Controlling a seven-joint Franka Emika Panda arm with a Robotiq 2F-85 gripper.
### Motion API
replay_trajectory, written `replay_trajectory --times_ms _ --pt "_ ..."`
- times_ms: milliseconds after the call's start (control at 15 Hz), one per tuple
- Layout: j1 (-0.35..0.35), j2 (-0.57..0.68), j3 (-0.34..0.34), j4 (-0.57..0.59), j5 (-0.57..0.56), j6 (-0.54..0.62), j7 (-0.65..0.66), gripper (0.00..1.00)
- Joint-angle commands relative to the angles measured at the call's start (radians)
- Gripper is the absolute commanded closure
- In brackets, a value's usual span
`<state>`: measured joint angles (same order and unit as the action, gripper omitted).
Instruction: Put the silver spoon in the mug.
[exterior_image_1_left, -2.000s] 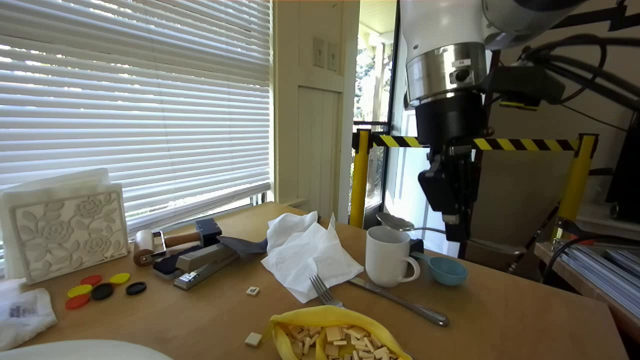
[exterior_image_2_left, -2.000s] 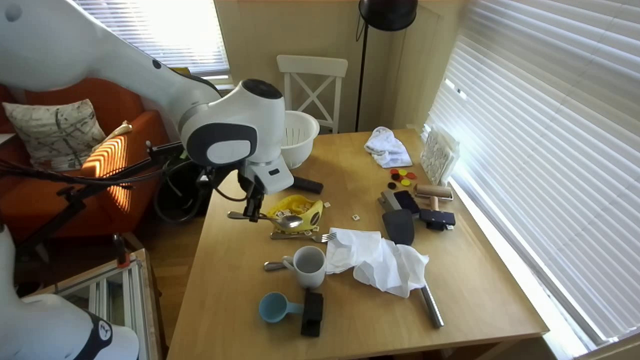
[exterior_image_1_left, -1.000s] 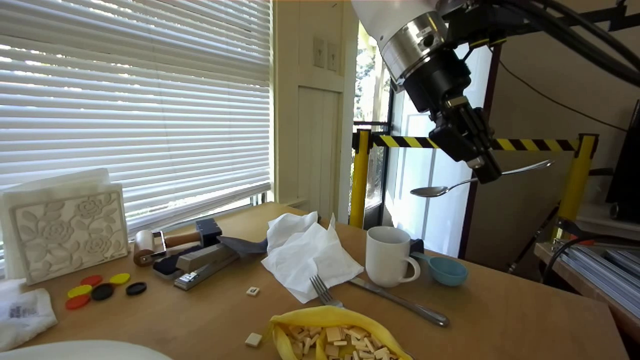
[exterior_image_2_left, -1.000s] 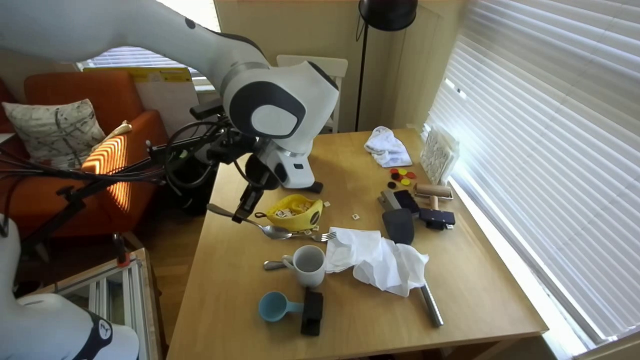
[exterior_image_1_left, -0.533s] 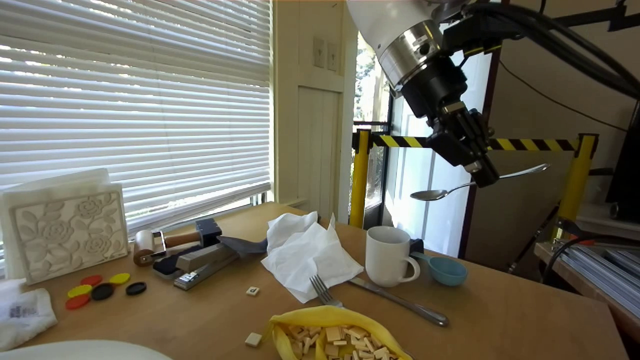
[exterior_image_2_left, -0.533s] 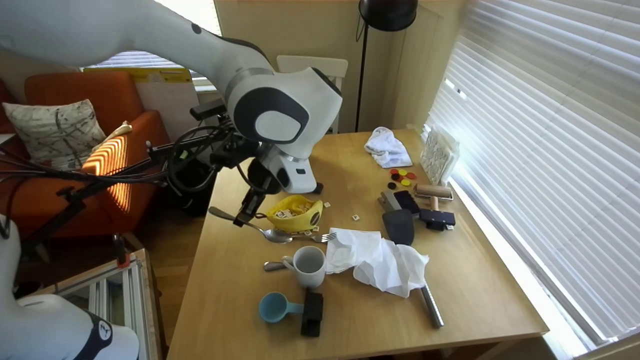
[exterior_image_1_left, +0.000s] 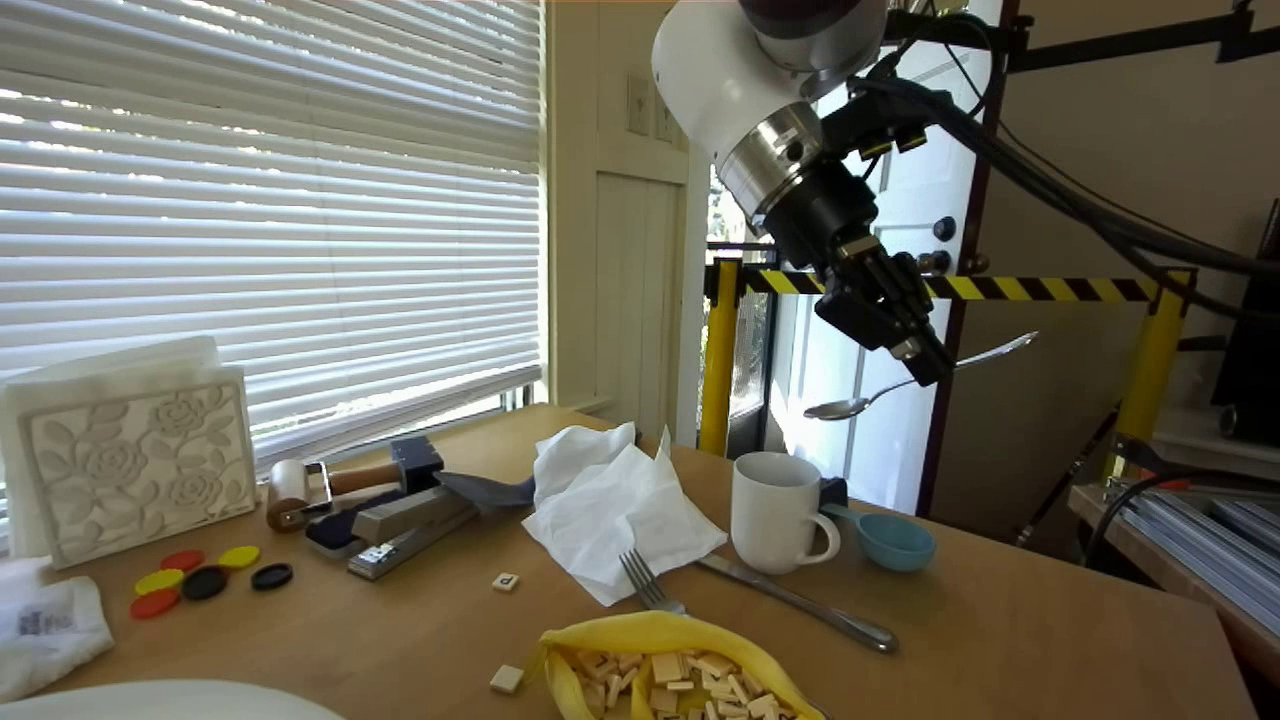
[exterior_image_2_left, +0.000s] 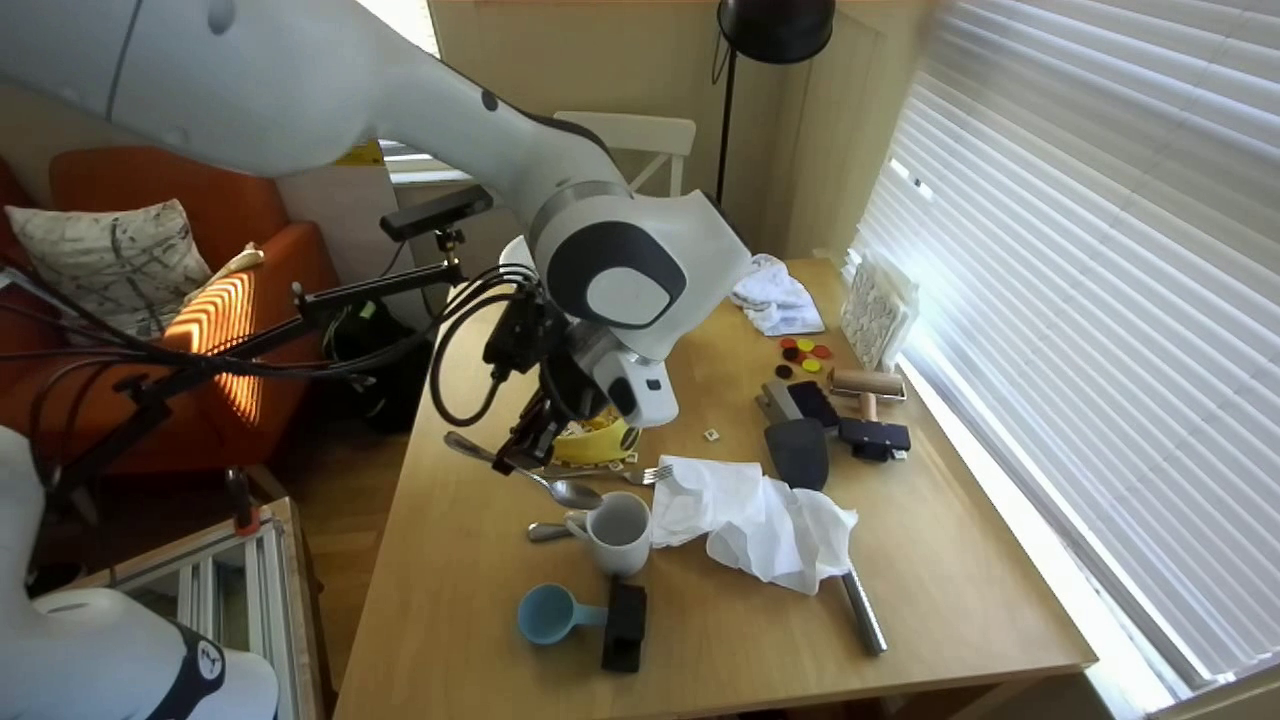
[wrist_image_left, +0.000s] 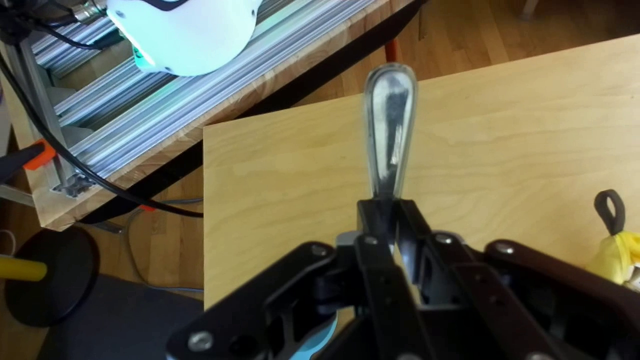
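Note:
My gripper (exterior_image_1_left: 930, 372) is shut on the silver spoon (exterior_image_1_left: 838, 409) partway along its handle, well above the table. The spoon is tilted, with its bowl end lower and its handle end up. In the wrist view the handle (wrist_image_left: 391, 125) sticks out beyond the fingertips (wrist_image_left: 385, 212); the bowl is hidden there. The white mug (exterior_image_1_left: 773, 520) stands upright on the table, its opening up. In an exterior view the spoon's bowl (exterior_image_2_left: 574, 494) appears close beside the mug's rim (exterior_image_2_left: 620, 555), on the handle side, with the gripper (exterior_image_2_left: 505, 463) farther off. The mug is out of the wrist view.
A blue scoop (exterior_image_2_left: 547, 613) and a black block (exterior_image_2_left: 624, 628) stand near the mug. A knife (exterior_image_1_left: 810, 605) lies partly by its base. White napkins (exterior_image_1_left: 625, 510), a fork (exterior_image_1_left: 650, 580) and a yellow pouch of tiles (exterior_image_1_left: 650, 630) lie nearby.
My gripper went from pointing nearly straight down to tilted, raising the spoon's handle end. Over the last half second it carried the spoon lower and nearer the mug. The mug has not moved.

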<state>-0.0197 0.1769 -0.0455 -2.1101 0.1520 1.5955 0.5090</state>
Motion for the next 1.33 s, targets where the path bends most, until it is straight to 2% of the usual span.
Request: replay_trajectory --times_ms 0,333,1267 --pt "-0.013 0.102 -0.010 0.127 0.033 -0.123 -0.074 0.97" --pt "-0.019 0.215 -0.022 0.246 0.058 -0.247 -0.111 0.97" --pt "-0.080 0.498 -0.049 0.522 0.146 -0.355 -0.156 0.97"
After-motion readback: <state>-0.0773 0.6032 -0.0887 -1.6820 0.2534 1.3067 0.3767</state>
